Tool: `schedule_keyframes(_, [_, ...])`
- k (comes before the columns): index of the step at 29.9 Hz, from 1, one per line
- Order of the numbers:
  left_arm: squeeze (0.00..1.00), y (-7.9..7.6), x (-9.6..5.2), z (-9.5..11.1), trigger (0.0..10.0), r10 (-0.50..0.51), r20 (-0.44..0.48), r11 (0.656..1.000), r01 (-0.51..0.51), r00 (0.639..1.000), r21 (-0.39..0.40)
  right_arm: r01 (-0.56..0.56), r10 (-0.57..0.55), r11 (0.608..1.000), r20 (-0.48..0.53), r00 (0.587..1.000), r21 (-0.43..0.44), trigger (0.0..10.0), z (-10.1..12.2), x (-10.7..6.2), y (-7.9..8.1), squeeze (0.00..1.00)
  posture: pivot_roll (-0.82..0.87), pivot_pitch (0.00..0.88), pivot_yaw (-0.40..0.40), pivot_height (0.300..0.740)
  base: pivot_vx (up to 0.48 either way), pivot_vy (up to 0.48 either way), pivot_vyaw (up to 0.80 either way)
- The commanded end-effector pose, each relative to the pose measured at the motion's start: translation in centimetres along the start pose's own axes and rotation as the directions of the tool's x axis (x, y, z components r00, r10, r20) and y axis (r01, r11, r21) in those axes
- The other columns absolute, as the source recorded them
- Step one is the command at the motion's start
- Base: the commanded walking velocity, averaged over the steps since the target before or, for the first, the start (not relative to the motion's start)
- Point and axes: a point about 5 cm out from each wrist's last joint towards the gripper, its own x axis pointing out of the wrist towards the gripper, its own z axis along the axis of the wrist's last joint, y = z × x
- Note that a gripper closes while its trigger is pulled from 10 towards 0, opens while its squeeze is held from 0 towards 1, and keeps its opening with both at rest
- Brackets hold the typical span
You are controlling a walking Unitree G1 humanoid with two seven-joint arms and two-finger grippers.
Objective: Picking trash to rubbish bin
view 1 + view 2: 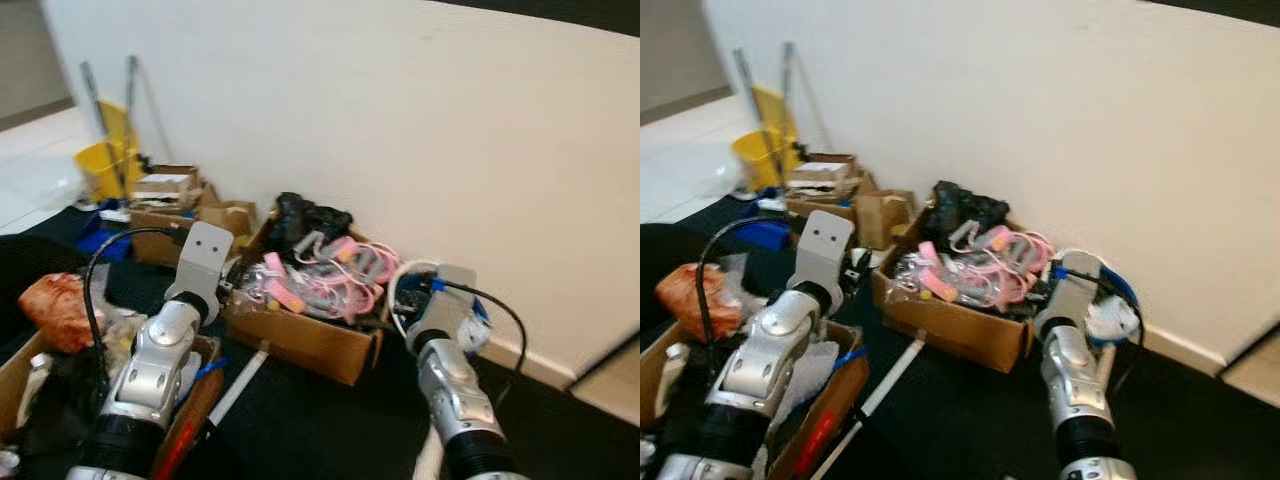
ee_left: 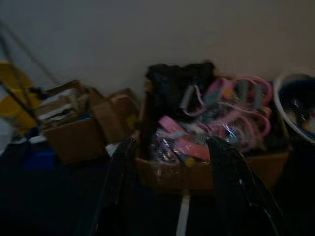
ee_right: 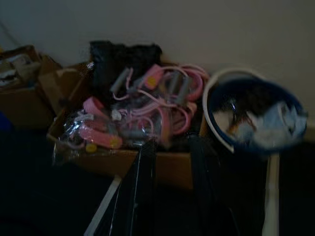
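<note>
A blue rubbish bin (image 3: 251,118) with a white rim stands by the wall, holding crumpled white and pale blue scraps. To its left sits a cardboard box (image 1: 300,335) stuffed with pink bands in plastic wrap (image 1: 325,275) and a black bundle (image 1: 305,220). Both arms are raised toward this box. My left gripper (image 2: 172,143) hovers open before the box front, nothing between its fingers. My right gripper (image 3: 171,142) is also open and empty, aimed at the box's right end, just left of the bin.
A cardboard box (image 1: 195,400) at my near left holds an orange-red bag (image 1: 55,310) and clutter. More boxes (image 1: 175,205) and a yellow mop bucket (image 1: 105,165) line the wall further left. A white stick (image 1: 240,385) lies on the black floor.
</note>
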Motion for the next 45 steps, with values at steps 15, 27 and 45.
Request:
schedule_keyframes(15, [0.00, -1.4, 0.5, 0.0, 10.0, -0.035, 0.005, 0.999, 0.035, 0.999, 0.024, 0.046, -0.046, 0.999, -0.018, 0.999, -0.004, 10.0, -0.4, -0.8, -1.6, 0.00, -0.04, 0.063, -0.002, 0.740, 0.000, 0.000, -0.80])
schedule_keyframes(27, [0.00, -0.6, 0.1, -0.3, 10.0, 0.030, 0.012, 1.000, -0.030, 0.999, 0.006, 0.040, -0.040, 0.999, -0.045, 0.998, -0.010, 10.0, -1.0, -1.5, -1.6, 0.00, -0.03, 0.072, -0.030, 0.740, 0.000, 0.000, -0.80])
schedule_keyframes(45, [0.00, -0.5, 0.2, -0.1, 10.0, 0.044, 0.019, 0.999, -0.044, 0.999, 0.004, 0.037, -0.038, 0.999, -0.039, 0.999, -0.013, 10.0, -0.5, -1.3, -1.6, 0.00, -0.03, 0.071, -0.029, 0.740, 0.000, 0.000, -0.80])
